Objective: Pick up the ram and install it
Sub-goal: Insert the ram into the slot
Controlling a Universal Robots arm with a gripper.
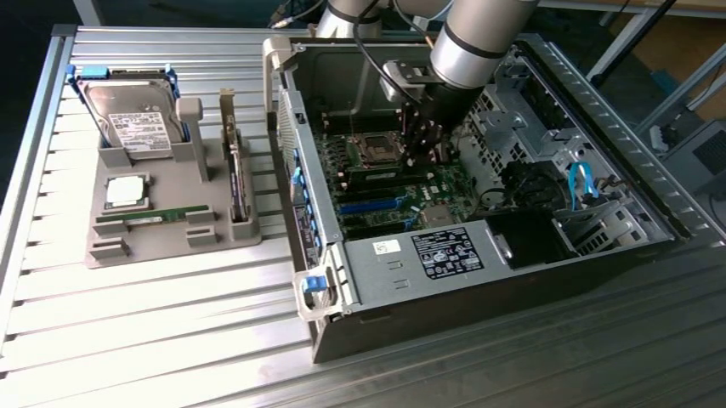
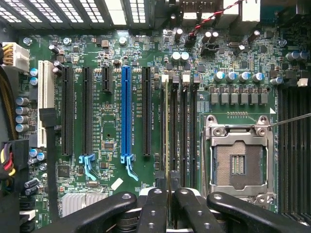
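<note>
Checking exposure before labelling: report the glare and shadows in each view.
Exterior view: strong glare washes out the slatted table toward the exterior view's left, while the computer case interior lies in shadow under the arm. Wrist view: the vent slots are blown out white; the motherboard is evenly lit.

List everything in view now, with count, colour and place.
ram: one, green, held edge-on by the hand, over the memory slots
case: one, black, open, exterior view's right
motherboard: one, green, inside the case
processor socket: one, silver, empty, beside the memory slots
blue expansion slot: one, blue, on the motherboard
tray: one, grey, exterior view's left
hard drive: one, silver, in the tray
processor chip: one, silver, on the tray
green stick: one, lying on the tray
table: one, silver slats, under everything
arm: one, grey, reaching into the case
hand: one, black, shut on the ram
</note>
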